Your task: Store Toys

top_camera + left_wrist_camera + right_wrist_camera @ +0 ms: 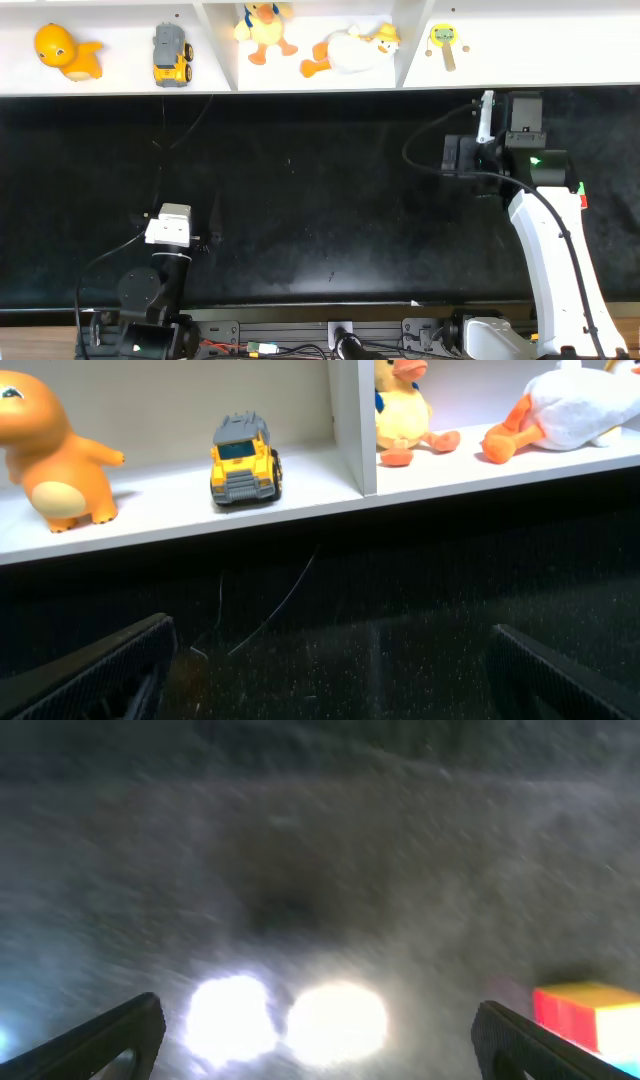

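On the white shelf (pixel 320 82) along the far edge sit an orange figure (pixel 66 51), a yellow toy truck (pixel 171 55), a yellow duck plush (pixel 264 30), a white goose plush (pixel 350 50) and a small wooden toy (pixel 444 43). A colourful cube (pixel 581 194) lies on the black mat, partly under the right arm; it is also the cube (pixel 588 1015) beside my right gripper (pixel 320 1035), which hangs open over bare mat. My left gripper (pixel 325 665) is open and empty, raised at the near left, facing the truck (pixel 245 460) and orange figure (pixel 50 455).
White dividers (pixel 222 40) split the shelf into compartments. The black mat (pixel 320 200) covers the table between the arms and the shelf. Two bright light reflections (pixel 285 1020) show on the mat under the right gripper.
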Motion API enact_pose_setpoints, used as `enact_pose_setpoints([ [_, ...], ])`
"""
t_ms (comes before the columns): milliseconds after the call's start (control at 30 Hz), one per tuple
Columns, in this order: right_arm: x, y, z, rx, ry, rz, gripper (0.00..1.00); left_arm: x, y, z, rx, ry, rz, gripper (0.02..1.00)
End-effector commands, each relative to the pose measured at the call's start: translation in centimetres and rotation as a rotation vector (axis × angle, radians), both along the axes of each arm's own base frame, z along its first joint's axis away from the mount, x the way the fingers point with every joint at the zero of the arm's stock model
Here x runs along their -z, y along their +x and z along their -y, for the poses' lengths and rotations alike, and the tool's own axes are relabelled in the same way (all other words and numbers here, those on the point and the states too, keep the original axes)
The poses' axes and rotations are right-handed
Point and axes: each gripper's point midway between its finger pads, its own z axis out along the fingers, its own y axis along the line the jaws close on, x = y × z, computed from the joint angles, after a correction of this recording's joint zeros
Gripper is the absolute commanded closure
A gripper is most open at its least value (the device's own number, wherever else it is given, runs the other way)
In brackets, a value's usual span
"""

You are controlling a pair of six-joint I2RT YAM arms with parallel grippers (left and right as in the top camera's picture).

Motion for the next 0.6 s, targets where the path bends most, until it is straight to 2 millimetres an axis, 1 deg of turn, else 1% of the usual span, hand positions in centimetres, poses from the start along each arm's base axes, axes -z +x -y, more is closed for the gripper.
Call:
enact_pose_setpoints([
  [33,-0.5,1.7,-1.7,-0.053,0.089,0.066,0.007,-0.1,0.0,0.0,0.001,0.018,0.008,0.02],
  [167,-0.8,1.8,-1.7,-0.053,0.088,0.077,0.007,-0.1,0.0,0.0,0.001,0.018,0.008,0.02],
  [300,-2.3,1.5,-1.2,-0.039,0.08,0.125,0.005,-0.1,0.0,0.0,0.001,0.018,0.008,0.023],
  [333,-2.8,1.6,-1.1,-0.039,0.087,0.143,0.06,-0.1,0.0,0.0,0.001,0.018,0.008,0.02],
  [367,-3.3,1.6,-0.8,-0.032,0.096,0.165,0.073,-0.1,0.0,0.0,0.001,0.018,0.008,0.02],
  [400,-3.6,1.5,-0.1,-0.011,0.093,0.173,0.005,-0.1,0.0,0.0,0.001,0.018,0.008,0.02],
  [433,-3.6,1.1,0.7,0.015,0.09,0.167,0.007,-0.1,0.0,0.0,0.001,0.018,0.008,0.02],
  [500,-3.1,-0.2,3.0,0.076,0.078,0.13,0.003,-0.1,0.0,0.0,0.001,0.018,0.008,0.02],
  [533,-2.8,-0.9,3.9,0.064,0.071,0.106,0.005,-0.1,0.0,0.0,0.001,0.018,0.008,0.02],
  [600,-2.4,-2.4,5.0,-0.063,0.042,0.065,0.005,-0.1,0.0,0.0,0.001,0.018,0.008,0.02],
])
